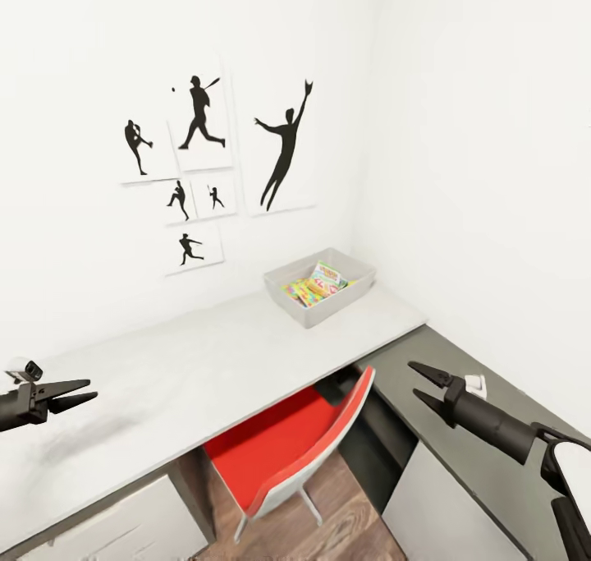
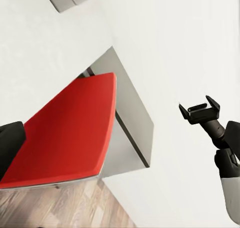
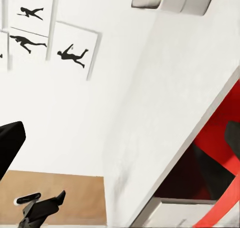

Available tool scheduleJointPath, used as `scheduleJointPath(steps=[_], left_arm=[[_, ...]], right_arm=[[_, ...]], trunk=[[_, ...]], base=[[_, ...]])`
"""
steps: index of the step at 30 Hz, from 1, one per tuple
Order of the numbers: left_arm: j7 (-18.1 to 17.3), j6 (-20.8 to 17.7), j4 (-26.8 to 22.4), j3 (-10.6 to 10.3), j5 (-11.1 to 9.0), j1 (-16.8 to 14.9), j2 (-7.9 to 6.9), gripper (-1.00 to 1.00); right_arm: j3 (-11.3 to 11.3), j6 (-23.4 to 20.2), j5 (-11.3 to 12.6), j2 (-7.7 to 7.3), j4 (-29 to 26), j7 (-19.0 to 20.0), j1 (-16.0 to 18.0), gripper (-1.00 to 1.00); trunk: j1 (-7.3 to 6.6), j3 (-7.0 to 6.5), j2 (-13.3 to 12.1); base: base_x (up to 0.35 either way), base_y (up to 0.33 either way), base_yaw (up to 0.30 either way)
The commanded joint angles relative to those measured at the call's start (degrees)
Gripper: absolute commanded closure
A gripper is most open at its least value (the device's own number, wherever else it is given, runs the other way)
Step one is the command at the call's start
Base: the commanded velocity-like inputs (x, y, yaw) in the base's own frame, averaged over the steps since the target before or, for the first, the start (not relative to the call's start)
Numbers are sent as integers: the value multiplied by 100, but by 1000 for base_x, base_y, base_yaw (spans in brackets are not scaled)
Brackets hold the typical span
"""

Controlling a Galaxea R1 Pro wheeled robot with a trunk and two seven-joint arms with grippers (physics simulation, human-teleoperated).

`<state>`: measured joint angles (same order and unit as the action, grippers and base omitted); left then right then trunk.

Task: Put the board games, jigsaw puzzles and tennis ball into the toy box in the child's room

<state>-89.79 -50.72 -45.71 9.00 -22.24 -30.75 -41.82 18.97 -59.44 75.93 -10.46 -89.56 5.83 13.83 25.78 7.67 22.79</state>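
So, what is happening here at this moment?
A two-armed robot faces the table in a child's room. The left gripper and the right gripper are both open, held up in front of it, and carry nothing. At the far end of the table, in the corner, sits the toy box, with colourful game and puzzle boxes already inside. The rest of the table top in view is bare. A red chair is tucked under the table.

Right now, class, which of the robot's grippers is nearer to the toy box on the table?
Right. The right gripper hovers open over the dark side unit, below the toy box; the left gripper, also open, hangs at the table's left end.
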Motion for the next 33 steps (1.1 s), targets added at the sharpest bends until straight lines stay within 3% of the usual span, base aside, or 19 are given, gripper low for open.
scheduleJointPath(steps=[1, 17, 33], left_arm=[[-21, -61, 0, -3, 0, -3, 0, -100], [-21, -61, 0, -3, 0, -1, -1, -100], [-21, -61, 0, 5, 0, -1, -2, -100]], right_arm=[[7, -29, -61, 0, 0, 59, 6, -100], [-42, 145, -61, 0, 7, 59, 6, -100], [-69, 212, -61, 0, 17, 59, 6, -100]], trunk=[[0, 3, 13], [0, -20, 13], [0, -20, 13]], base=[[-313, 77, 46], [-302, 77, -1], [-30, 3, -248]])
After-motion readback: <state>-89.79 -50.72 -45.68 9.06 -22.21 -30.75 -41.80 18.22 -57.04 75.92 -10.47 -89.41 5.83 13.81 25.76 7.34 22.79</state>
